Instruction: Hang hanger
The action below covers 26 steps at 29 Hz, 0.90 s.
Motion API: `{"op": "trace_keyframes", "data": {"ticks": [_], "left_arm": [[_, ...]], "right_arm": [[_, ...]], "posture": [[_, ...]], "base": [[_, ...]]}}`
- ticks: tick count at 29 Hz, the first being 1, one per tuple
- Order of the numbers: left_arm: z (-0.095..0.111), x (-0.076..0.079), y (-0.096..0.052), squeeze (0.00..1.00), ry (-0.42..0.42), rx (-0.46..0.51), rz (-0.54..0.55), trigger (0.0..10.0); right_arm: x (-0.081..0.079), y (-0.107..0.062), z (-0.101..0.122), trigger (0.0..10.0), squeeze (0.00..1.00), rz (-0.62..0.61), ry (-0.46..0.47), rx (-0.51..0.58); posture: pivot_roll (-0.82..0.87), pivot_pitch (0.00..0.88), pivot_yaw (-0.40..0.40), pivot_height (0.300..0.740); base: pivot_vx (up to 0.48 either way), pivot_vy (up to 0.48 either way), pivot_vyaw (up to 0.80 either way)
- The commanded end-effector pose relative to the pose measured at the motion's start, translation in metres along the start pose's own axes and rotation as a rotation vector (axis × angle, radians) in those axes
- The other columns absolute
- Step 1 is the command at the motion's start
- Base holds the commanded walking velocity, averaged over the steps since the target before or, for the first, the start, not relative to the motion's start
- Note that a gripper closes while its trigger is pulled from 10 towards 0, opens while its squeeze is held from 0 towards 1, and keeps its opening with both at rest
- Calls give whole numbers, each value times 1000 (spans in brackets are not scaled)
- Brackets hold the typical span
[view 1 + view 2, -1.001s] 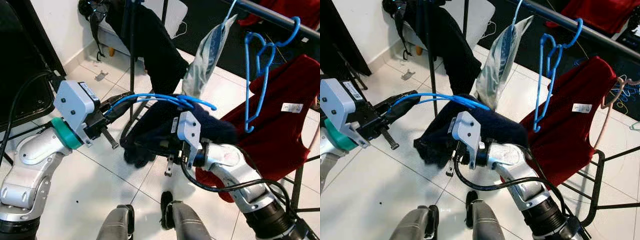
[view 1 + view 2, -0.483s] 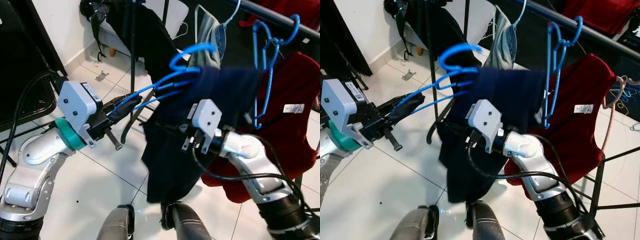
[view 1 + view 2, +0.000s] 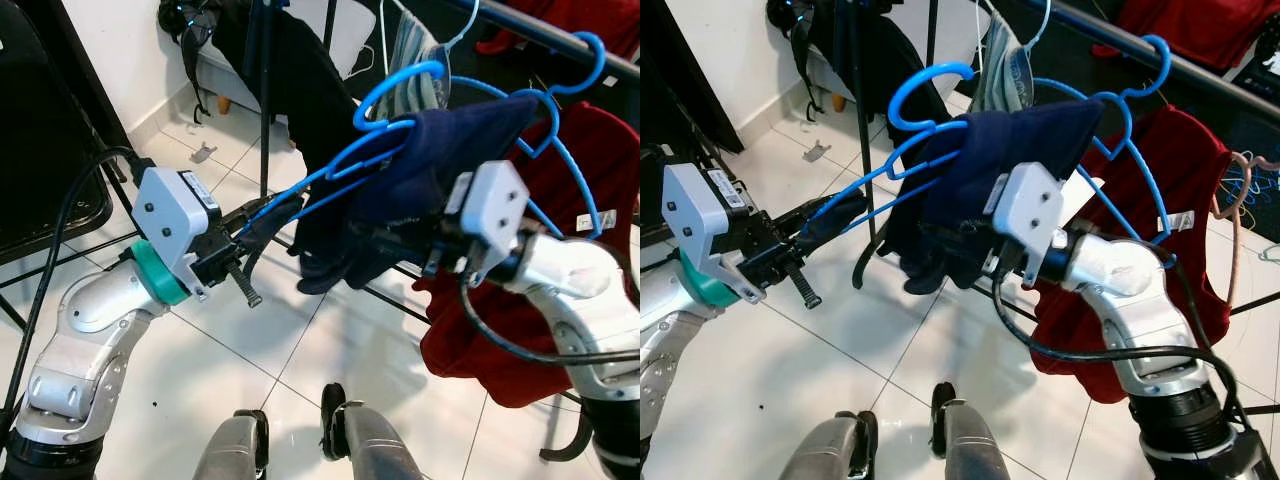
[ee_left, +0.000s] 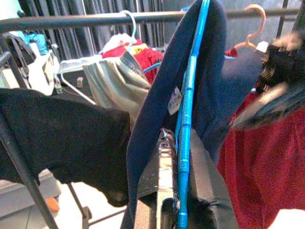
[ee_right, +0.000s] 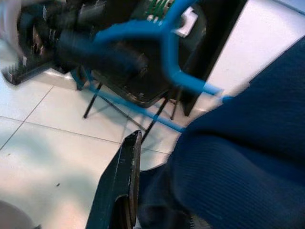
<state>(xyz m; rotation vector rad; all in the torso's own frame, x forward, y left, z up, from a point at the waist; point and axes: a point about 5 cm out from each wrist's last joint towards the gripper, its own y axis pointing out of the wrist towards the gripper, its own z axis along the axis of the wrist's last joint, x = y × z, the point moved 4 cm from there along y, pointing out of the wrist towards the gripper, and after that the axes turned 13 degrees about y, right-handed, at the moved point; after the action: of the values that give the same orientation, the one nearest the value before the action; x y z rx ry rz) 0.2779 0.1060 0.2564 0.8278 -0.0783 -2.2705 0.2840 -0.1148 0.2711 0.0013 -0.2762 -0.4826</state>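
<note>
A blue plastic hanger (image 3: 330,172) carries a dark navy garment (image 3: 420,180) draped over it, and its hook (image 3: 400,85) points up just left of the metal rail (image 3: 545,32). My left gripper (image 3: 262,215) is shut on the hanger's lower left end; in the left wrist view the blue rod (image 4: 185,143) runs between the fingers. My right gripper (image 3: 415,250) sits under the bunched navy cloth and is shut on it, with one fingertip in plain view beside the cloth. One right finger (image 5: 119,191) lies against the cloth (image 5: 238,167).
A second blue hanger (image 3: 575,150) and a red garment (image 3: 500,330) hang on the rail at right. A striped grey garment (image 3: 410,50) and a black garment (image 3: 300,90) hang behind. A black frame (image 3: 40,170) stands at left. My feet (image 3: 345,440) are on white tiles.
My right arm has lifted the navy garment and hanger up and to the right, toward the rail. The cloth is now bunched instead of hanging long. My left gripper followed a little rightward.
</note>
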Motion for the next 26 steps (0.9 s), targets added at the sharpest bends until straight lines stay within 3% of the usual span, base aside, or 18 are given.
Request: {"op": "trace_keyframes", "data": {"ticks": [1, 2, 3, 7, 9, 13, 14, 19, 21, 23, 26], "left_arm": [[10, 2, 3, 0, 15, 58, -7, 9529], [10, 1, 5, 0, 16, 61, -5, 9529], [9, 1, 5, 0, 18, 60, -7, 9608], [8, 0, 6, 0, 20, 58, -10, 9608], [2, 3, 4, 0, 29, 37, -33, 9608], [-1, 4, 2, 0, 37, 23, -43, 9608], [-3, 4, 1, 0, 42, 12, -44, 9686], [-5, 2, 0, 0, 47, 5, -39, 9647], [-5, 2, 0, 0, 49, 5, -44, 9569], [-5, 2, 0, 0, 49, 5, -44, 9569], [-2, 6, -2, 0, 62, 11, -91, 9490]], "right_arm": [[-4, -4, 14, 10000, 0, 25, -7, 43], [-3, -9, 26, 10000, 0, 42, 4, 68], [6, -17, 39, 10000, 1000, 19, -16, 80], [15, -25, 46, 10000, 1000, -13, -49, 73], [27, -40, 51, 10000, 1000, -33, -111, 3], [27, -45, 54, 10000, 1000, -17, -120, -21], [23, -49, 57, 10000, 0, 14, -121, -51], [21, -54, 60, 10000, 0, 36, -108, -77], [29, -62, 56, 10000, 0, -1, -156, -157], [29, -62, 56, 10000, 0, -1, -156, -157], [43, -72, 44, 10000, 0, -27, -251, -316]], "posture": [[-96, 174, -9, 740], [-96, 174, -9, 740], [-103, 174, -7, 740], [-107, 175, -7, 740], [-106, 176, -6, 740], [-106, 176, -6, 740], [-106, 176, -6, 740], [-103, 176, -4, 740], [-106, 177, 2, 740], [-106, 177, 2, 740], [-111, 176, 7, 740]], "base": [[0, 0, 0], [0, 0, 0], [0, 0, 0], [0, 0, 0], [0, 0, 0], [0, 0, 0], [0, 0, 0], [0, 0, 0], [0, 0, 0], [0, 0, 0], [0, 0, 0]]}}
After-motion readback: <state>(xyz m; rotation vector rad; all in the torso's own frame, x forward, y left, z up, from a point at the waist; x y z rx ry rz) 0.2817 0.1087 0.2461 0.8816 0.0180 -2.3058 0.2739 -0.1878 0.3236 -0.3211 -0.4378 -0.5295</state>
